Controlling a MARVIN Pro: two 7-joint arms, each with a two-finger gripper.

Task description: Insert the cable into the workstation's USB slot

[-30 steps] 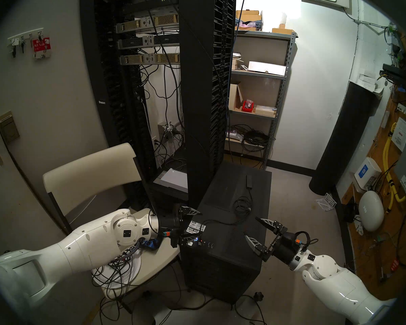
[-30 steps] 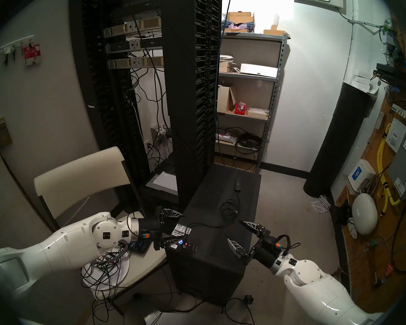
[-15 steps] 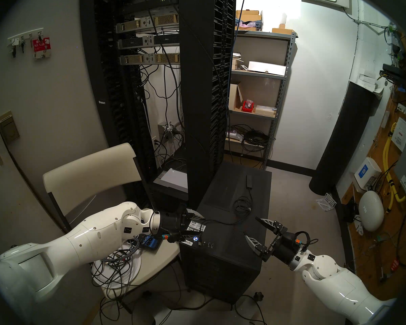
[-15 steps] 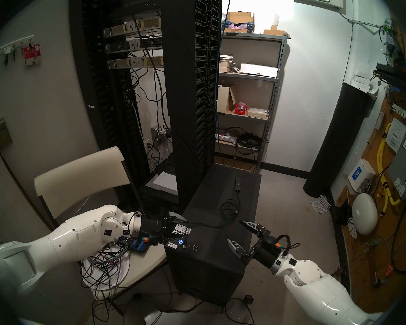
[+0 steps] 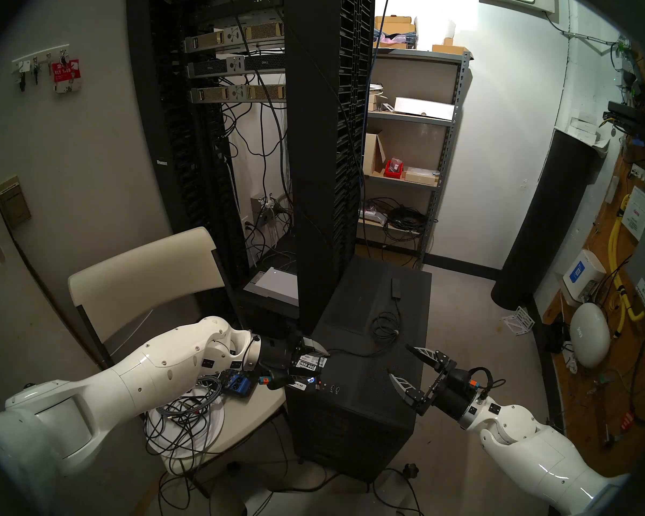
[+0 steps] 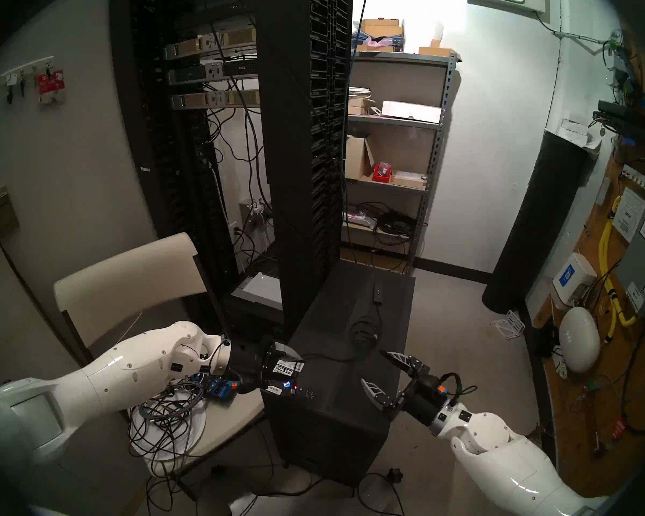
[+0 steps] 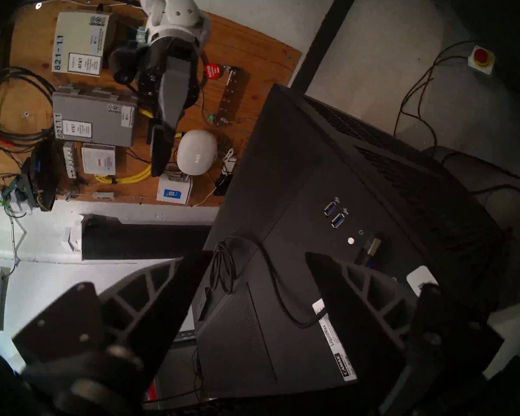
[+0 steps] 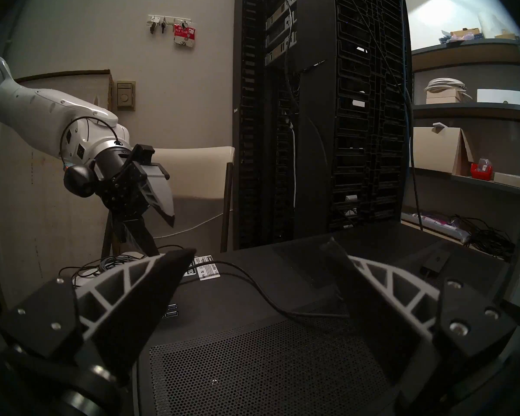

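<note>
Thin black cable lain across black mesh workstation tower | left gripper seen spread, plug possibly unheld at its 2 o'clock | right gripper spread wide, empty.

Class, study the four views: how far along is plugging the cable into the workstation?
Done: the cable lies across the workstation top, its plug near the front edge. In hand: the left claw stands open over that corner, gripping nothing; the right claw hangs open aside. Left: the plug's metal tip shows bare and both blue USB slots are empty, so grasping and inserting remain.
</note>
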